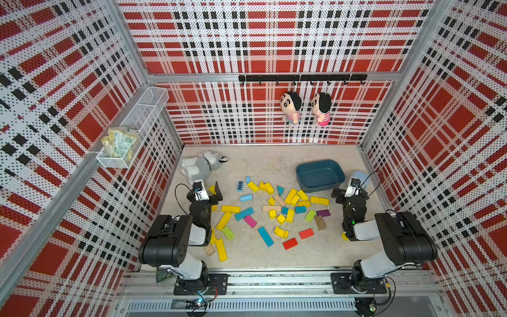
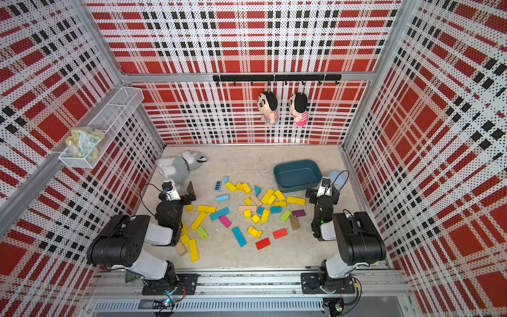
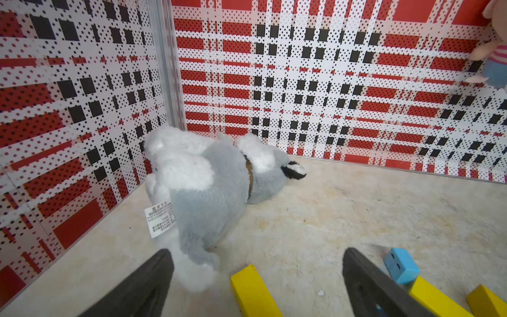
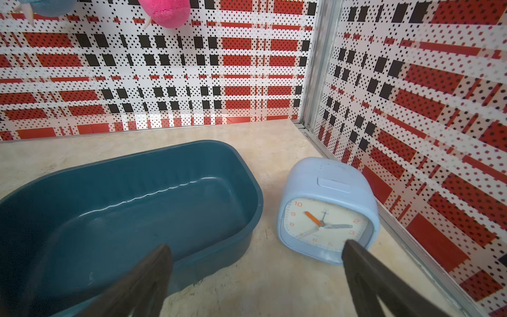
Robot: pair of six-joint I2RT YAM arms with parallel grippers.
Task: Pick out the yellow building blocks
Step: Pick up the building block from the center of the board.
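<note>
Across the bench [image 1: 260, 159] middle: I count about twenty yellow building blocks [image 1: 319, 200], loose among other colours. Every one I can see lies on the bench, outside the tub. A few sit half hidden beside the arms, so my count is not exact.
Yellow shapes: five longer bars and one arch [image 1: 281, 232]. The rest are short bricks, cubes and wedges.
Other blocks: eight blue or teal, two red, two lime green, one pink, one purple, four tan or brown wood.
Tub [image 1: 321, 188]: one, dark teal, at the far right of the bench, just beyond the thickest yellow cluster.
Left claw [image 3: 256, 254]: fingers wide apart, holding nothing. It hangs low over the left edge of the scatter, facing one grey-and-white plush dog [image 3: 208, 186]. In the wrist view one yellow brick [image 3: 252, 291] lies on the bench between the two fingers, and I see no contact.
Right claw [image 4: 255, 245]: fingers wide apart, holding nothing. It points at the gap between the tub and one pale blue alarm clock [image 4: 326, 216]. I cannot tell whether a finger touches the clock.
Back wall: two dolls [image 1: 291, 107] hang from one hook rail [image 1: 301, 78].
Left wall: one wire basket [image 1: 148, 109] holds one crumpled packet [image 1: 119, 144].
</note>
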